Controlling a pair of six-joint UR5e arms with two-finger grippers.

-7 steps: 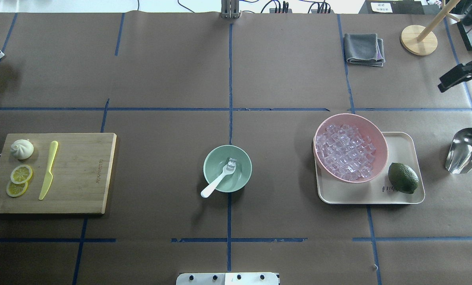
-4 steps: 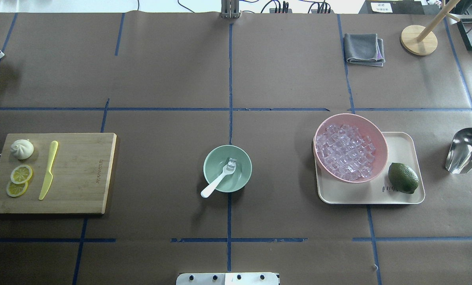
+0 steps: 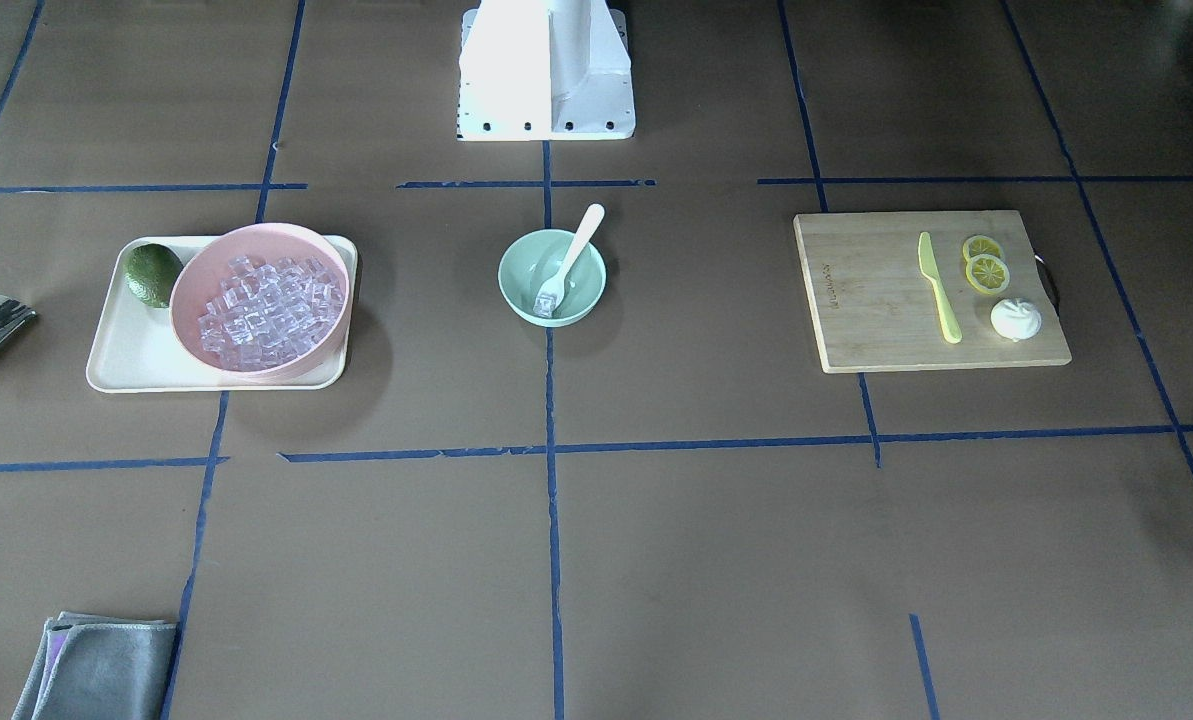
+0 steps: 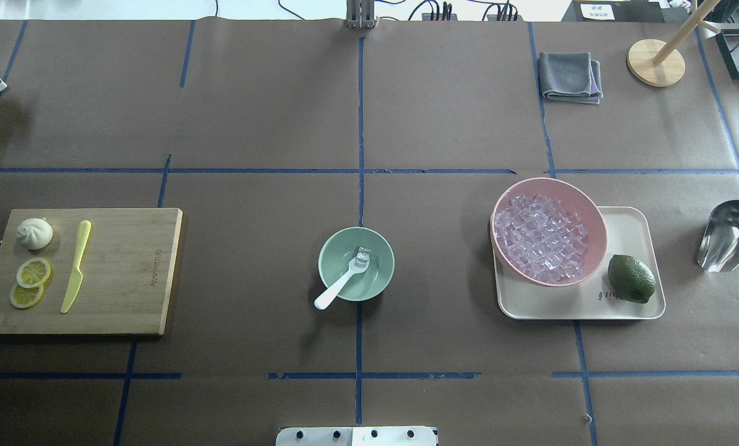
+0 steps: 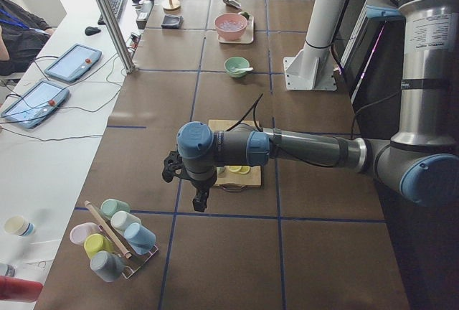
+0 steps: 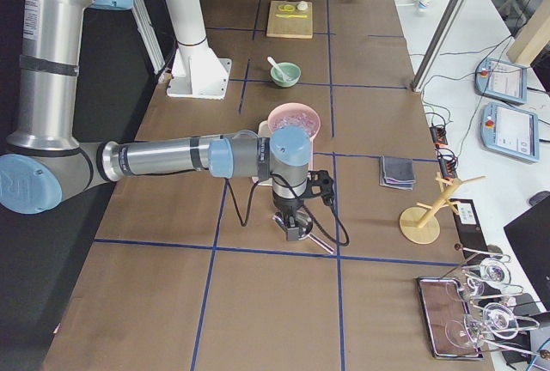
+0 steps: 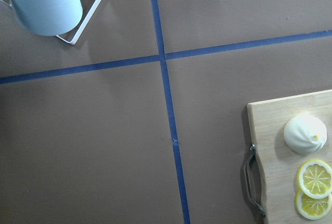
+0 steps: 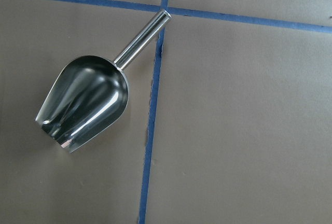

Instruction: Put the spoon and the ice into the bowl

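Brown worktop (image 4: 251, 124) taped in blue — cutting board (image 4: 127, 272), mint-green bowl (image 4: 331, 257), cream tray (image 4: 630, 228), steel scoop (image 4: 730, 234), grey cloth (image 4: 568, 75)

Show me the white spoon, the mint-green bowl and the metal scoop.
white spoon (image 4: 337, 285), overhead view, on the middle of its handle.
mint-green bowl (image 4: 383, 265), overhead view, on its bare right inner wall.
metal scoop (image 8: 85, 99), right wrist view, on the inside of its pan.
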